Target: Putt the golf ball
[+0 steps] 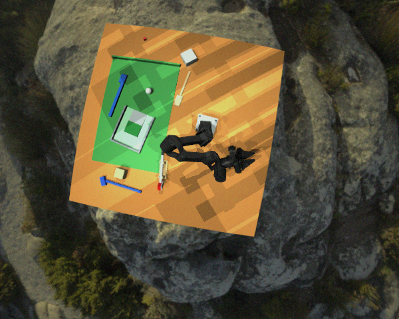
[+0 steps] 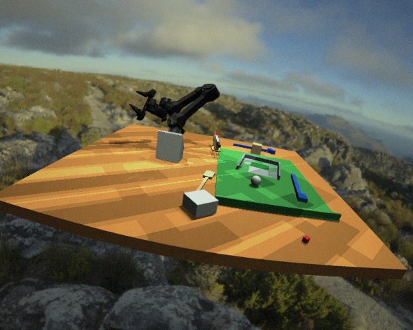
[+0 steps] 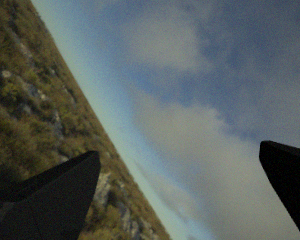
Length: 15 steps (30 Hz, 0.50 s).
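The red-headed putter (image 1: 159, 186) (image 2: 216, 133) has a pale shaft and is at a small beige stand by the green mat's near right corner in the top view; how it rests is unclear. The white golf ball (image 1: 149, 90) (image 2: 255, 180) lies on the green mat (image 1: 165, 78) (image 2: 235, 192). The pale ramp (image 1: 136, 115) leads to the raised green (image 1: 133, 128), bordered by a low wall; no ball shows there. My gripper (image 1: 255, 156) (image 2: 133, 98) (image 3: 178, 155) is open and empty, raised high on the side away from the mat, far from putter and ball.
One blue putter (image 1: 115, 99) (image 2: 297, 188) lies on the mat, another (image 1: 124, 186) (image 2: 247, 146) beside a beige block (image 1: 120, 172) (image 2: 256, 148). A cream putter (image 1: 184, 86) (image 2: 208, 174) lies near a grey-white block (image 1: 188, 56) (image 2: 200, 203). A tiny red cube (image 1: 144, 38) (image 2: 305, 239) is near the table edge.
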### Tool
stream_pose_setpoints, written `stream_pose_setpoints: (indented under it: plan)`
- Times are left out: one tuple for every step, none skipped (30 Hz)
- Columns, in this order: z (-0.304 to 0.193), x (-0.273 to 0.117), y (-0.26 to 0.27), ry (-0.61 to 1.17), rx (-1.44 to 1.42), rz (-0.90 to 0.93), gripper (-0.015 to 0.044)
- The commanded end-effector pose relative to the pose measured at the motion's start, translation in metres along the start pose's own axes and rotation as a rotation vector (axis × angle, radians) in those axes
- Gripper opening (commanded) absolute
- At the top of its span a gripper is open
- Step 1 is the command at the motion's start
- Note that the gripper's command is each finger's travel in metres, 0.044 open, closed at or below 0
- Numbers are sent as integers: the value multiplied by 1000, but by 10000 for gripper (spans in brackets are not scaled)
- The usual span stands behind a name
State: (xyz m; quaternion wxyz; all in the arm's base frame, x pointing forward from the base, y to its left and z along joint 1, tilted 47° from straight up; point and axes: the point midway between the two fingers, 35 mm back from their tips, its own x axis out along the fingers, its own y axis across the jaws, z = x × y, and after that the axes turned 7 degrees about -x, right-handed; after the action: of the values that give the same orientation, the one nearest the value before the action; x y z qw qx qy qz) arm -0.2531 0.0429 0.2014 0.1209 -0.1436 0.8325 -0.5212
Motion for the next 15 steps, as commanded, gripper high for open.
stream_pose_setpoints:
  plan:
    - [0, 0, 0, 1, 0, 1, 426]
    - [-2, 1, 0, 2, 1, 4, 440]
    - [-4, 2, 1, 5, 2, 9, 440]
    - [-7, 3, 1, 9, 4, 15, 440]
    - [-11, 5, 2, 14, 6, 24, 440]
    - [-16, 5, 3, 24, 12, 37, 440]
    - [-22, 1, 8, 47, 30, 57, 440]
    - [-28, -3, 12, 70, 48, 76, 440]
    - [-34, -7, 17, 93, 66, 95, 440]
    - [-40, -12, 21, 116, 84, 113, 440]
    - [-46, -17, 25, 139, 102, 131, 440]
    - [-52, -22, 27, 165, 119, 143, 440]
    - [-59, -26, 28, 191, 134, 152, 440]
    - [-66, -32, 29, 223, 152, 163, 440]
    - [-74, -38, 30, 256, 170, 173, 440]
